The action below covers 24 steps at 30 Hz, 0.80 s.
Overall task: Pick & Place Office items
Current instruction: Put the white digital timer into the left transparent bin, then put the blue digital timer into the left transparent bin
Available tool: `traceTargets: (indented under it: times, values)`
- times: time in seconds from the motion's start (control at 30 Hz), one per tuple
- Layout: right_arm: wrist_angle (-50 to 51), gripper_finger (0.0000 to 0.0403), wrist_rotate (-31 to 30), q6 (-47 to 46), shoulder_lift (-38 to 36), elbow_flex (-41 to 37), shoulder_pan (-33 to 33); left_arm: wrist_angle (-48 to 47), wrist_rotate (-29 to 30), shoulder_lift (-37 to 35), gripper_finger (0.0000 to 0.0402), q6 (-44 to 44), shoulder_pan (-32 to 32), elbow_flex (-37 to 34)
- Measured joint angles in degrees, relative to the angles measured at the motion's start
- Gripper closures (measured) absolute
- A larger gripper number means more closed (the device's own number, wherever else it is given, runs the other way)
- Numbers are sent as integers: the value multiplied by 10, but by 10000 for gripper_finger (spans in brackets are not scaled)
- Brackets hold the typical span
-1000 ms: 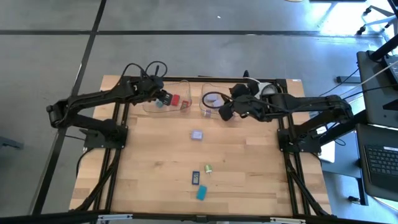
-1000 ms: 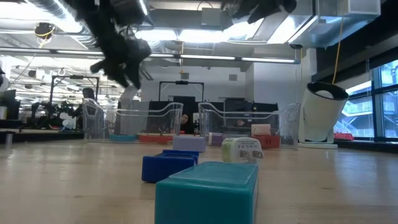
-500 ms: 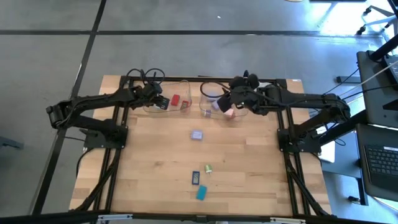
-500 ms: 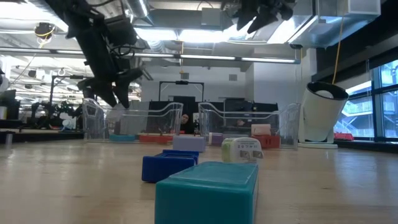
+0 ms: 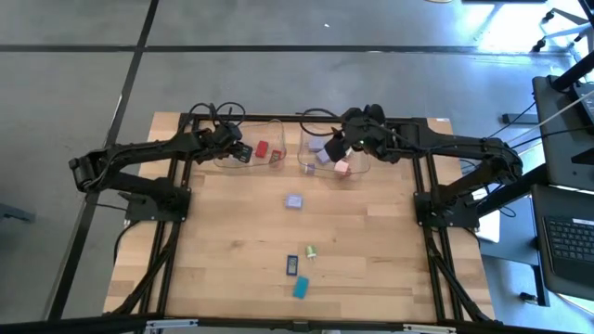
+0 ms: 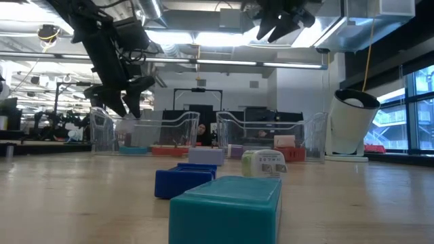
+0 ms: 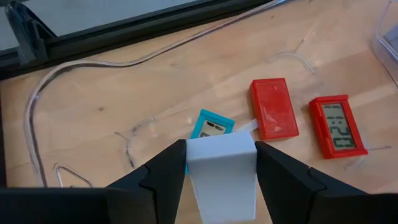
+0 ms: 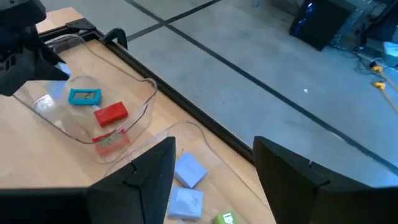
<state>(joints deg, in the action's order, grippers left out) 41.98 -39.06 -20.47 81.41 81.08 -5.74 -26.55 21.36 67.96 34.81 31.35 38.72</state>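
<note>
My left gripper pinches a white block over the left tray at the bench's far edge, above teal and red pieces. Right gripper spread, empty, over the right tray. Lilac block mid-bench; blue, teal near front edge. Wood bench, grey floor.

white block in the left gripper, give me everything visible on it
The white block is a plain, smooth, matte rectangular piece with no markings on the faces that show, plastic by the look of it. It sits clamped in the left gripper, one jaw pressed to each side, its end face sticking out past them. It hangs over the left clear tray, above a teal piece and two red pieces lying inside. It touches nothing but the jaws.
</note>
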Motion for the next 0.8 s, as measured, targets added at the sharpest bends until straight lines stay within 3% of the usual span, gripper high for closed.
traceTargets:
  times: [0.23,0.5,0.8]
  values:
    - [0,186,56,1,0,0,-13,1,-1,0,199,0,0,0]
    - [0,186,72,4,0,0,-14,45,-23,0,162,-4,0,24]
    - [0,186,72,4,0,0,-14,183,-218,0,165,-175,-53,73]
